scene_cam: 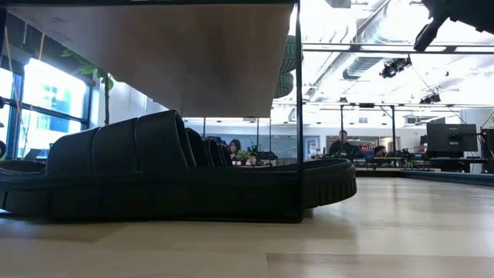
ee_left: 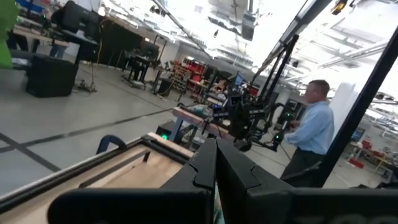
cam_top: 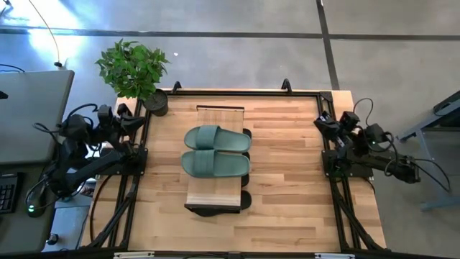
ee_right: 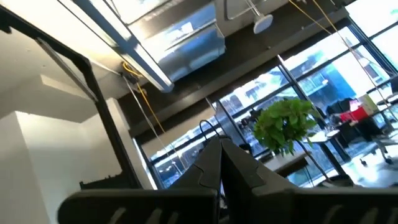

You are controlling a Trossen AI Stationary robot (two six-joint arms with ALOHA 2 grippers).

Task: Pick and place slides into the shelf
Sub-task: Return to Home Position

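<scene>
I see the shelf [cam_top: 219,114] mid-frame on the desk [cam_top: 287,180], with the green slides [cam_top: 215,151] on its plank. The black slides [scene_cam: 154,177] sit underneath. From above only their edges peek out, so I can't count them. Left gripper [ee_left: 216,149] and right gripper [ee_right: 221,149] sit at the desk's left and right edges, fingers pressed together, empty.

grey concrete floor [cam_top: 237,57] with dark seams surrounds the wooden counter [cam_top: 287,180]. a leafy potted plant [cam_top: 133,68] stands at its 11 o'clock corner, and a grey desk [cam_top: 32,108] sits at 9 o'clock. beyond are bright windows [scene_cam: 46,100], silver ceiling ducts [scene_cam: 363,46] and seated people [scene_cam: 342,143].
</scene>
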